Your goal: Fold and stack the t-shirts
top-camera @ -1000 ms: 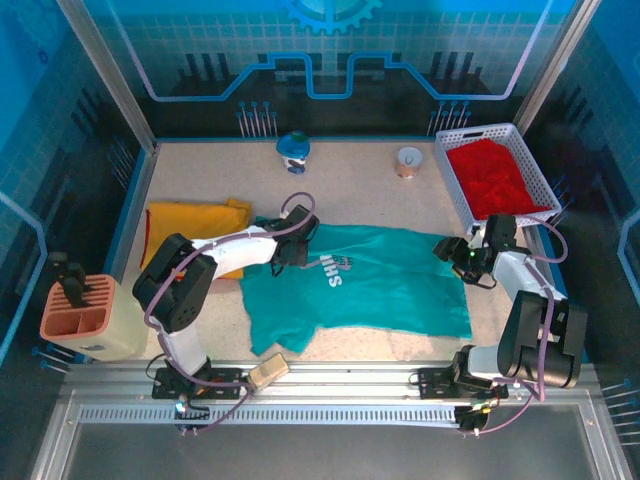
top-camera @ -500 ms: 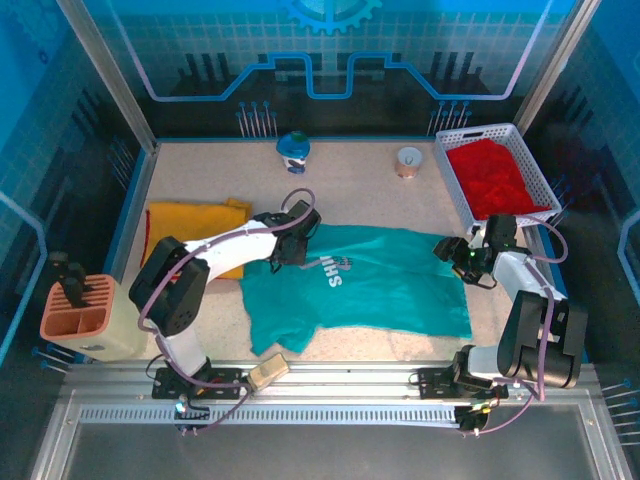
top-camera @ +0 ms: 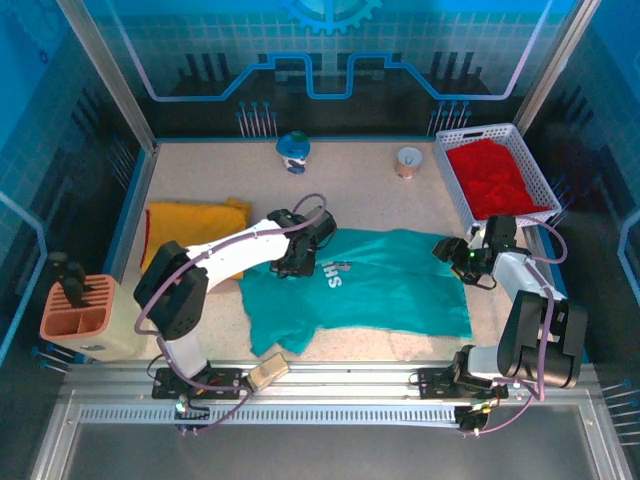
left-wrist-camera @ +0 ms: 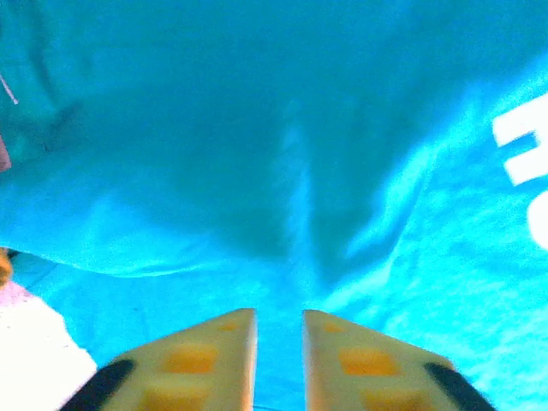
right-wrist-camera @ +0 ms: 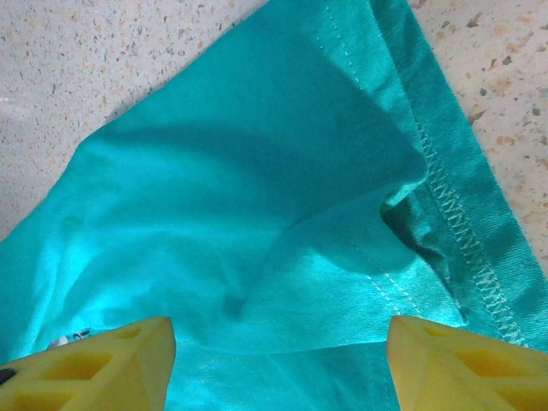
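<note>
Broadly, the speckled beige table (top-camera: pixel 380 200) has bare room along its far side from 11 to 1 o'clock, and a thinner bare strip at 6 o'clock in front of the arm bases. A teal-green cloth t-shirt with white chest lettering (top-camera: pixel 390 290) lies spread across the centre, its near-left corner reaching toward 7 o'clock and its right hem stopping short of the table's right edge. At 2 o'clock a white slotted plastic basket (top-camera: pixel 452 180) holds a crumpled red t-shirt (top-camera: pixel 495 180). At 9 o'clock a folded yellow t-shirt (top-camera: pixel 190 225) lies beside the left wall, just beside the teal one. The left gripper (left-wrist-camera: pixel 278 315) hangs over the teal shirt's upper left part, released, its yellow fingers narrowly parted. Its wrist view shows a soft crease in the cloth running toward that gap, which the top view cannot resolve. The right gripper (right-wrist-camera: pixel 281 325) sits at 3 o'clock over the shirt's right edge, spread wide and gripping nothing. Its wrist view shows the stitched hem curled up into a small fold. At 12 o'clock stand a small blue-and-white round object (top-camera: pixel 293 152) and a little pale cup (top-camera: pixel 408 160).
</note>
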{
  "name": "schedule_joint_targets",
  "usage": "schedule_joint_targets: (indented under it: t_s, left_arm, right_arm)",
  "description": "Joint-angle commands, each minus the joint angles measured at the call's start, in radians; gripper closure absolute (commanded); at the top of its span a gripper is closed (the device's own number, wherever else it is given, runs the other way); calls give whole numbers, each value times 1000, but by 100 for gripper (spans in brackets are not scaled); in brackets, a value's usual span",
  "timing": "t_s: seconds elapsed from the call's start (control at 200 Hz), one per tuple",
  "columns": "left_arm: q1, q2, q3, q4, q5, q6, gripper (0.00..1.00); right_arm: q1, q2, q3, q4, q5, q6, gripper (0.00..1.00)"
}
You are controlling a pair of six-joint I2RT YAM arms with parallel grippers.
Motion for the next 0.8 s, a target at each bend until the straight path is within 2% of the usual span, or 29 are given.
schedule_joint_targets:
  t_s: [0.0,0.03,0.08,0.14,0.2,0.325,0.4,0.495,0.79]
  left_arm:
    - [1,21,40,-92,6,-8,51]
    - [5,14,39,-94,-4,-6,46]
    - [12,-8,31,-86,0,6,44]
    - [36,-49,5,-56,29,17,45]
    - [73,-104,-40,-12,61,25,49]
    - [198,-251,-198,122,148,39,57]
    - [282,-330,-301,205,186,47,57]
    - [361,-396,-410,312,231,55,52]
    - [430,-439,-579,604,290,136,50]
  right_arm:
    - [-18,9,-2,-3,-20,-19,33]
    - [-18,8,-1,-7,-16,-22,33]
    - [-19,5,-2,-9,-11,-25,33]
    - [-19,2,-3,-10,-9,-26,33]
    - [-18,-1,-3,-9,-11,-25,33]
    - [-18,-5,1,-10,-17,-23,33]
    - [-18,-8,5,-15,-16,-25,33]
    - [-17,-6,7,-14,-16,-25,33]
    - [-18,-1,6,-18,-18,-30,33]
